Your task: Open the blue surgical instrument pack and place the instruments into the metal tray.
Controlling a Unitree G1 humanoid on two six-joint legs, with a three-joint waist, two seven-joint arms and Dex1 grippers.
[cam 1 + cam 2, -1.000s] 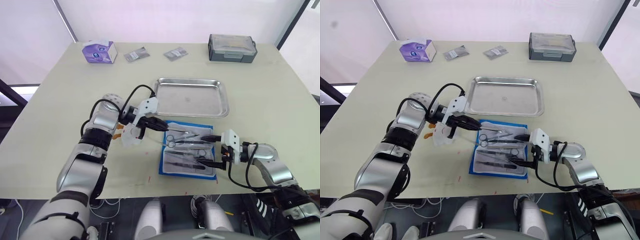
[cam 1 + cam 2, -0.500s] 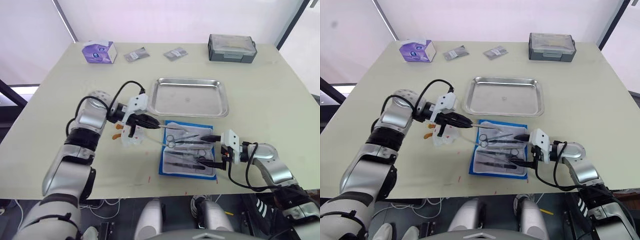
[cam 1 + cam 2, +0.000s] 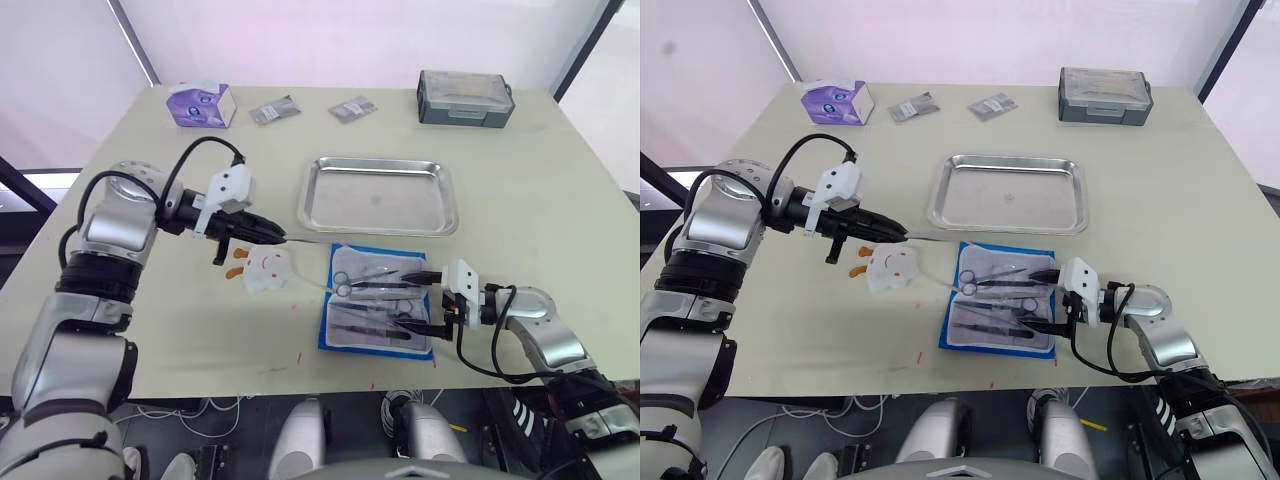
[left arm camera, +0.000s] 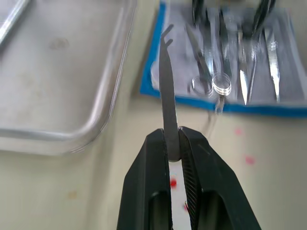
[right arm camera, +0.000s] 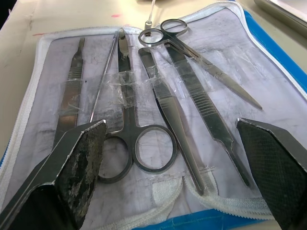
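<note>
Instrument (image 4: 167,91) — pinched in left hand (image 4: 173,143) — points toward blue pack (image 3: 378,305).

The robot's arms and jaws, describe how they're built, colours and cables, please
Both arms are silver-grey metallic shells with rounded joints and black bands between segments. Each wrist carries a white block, with a black cable looping from it back to the forearm. The left gripper and right gripper each end in two black jaws, tapered, with textured inner faces.
</note>
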